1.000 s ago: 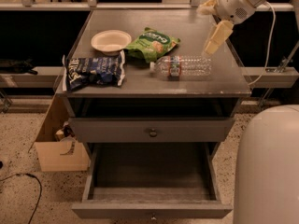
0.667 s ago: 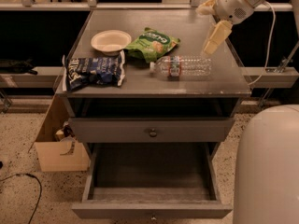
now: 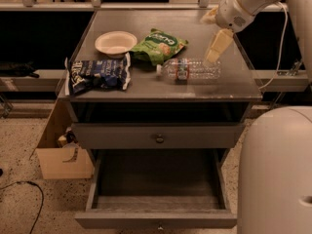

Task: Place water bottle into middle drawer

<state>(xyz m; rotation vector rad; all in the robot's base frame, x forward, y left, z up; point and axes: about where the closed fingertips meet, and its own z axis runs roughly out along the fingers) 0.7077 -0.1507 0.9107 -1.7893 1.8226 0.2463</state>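
Observation:
The water bottle [image 3: 189, 70] lies on its side on the cabinet top [image 3: 234, 84], white cap pointing left, red-and-green band near the cap end. My gripper [image 3: 212, 40] hangs just above the bottle's right end, open and empty, with one cream finger [image 3: 218, 44] pointing down at the bottle. The middle drawer [image 3: 158, 218] is pulled out at the bottom of the cabinet; its inside shows nothing in it, and its knob is at the front centre.
A green snack bag [image 3: 158, 45], a white bowl [image 3: 115, 43] and a dark blue chip bag [image 3: 97, 74] lie on the cabinet top left of the bottle. The upper knobbed drawer [image 3: 159, 136] is shut. A cardboard box [image 3: 61, 155] stands at the left. The robot's white body [image 3: 275, 174] is at the right.
My gripper has moved slightly down and to the left, closer to the bottle's right end. The bottle and the drawers have not moved.

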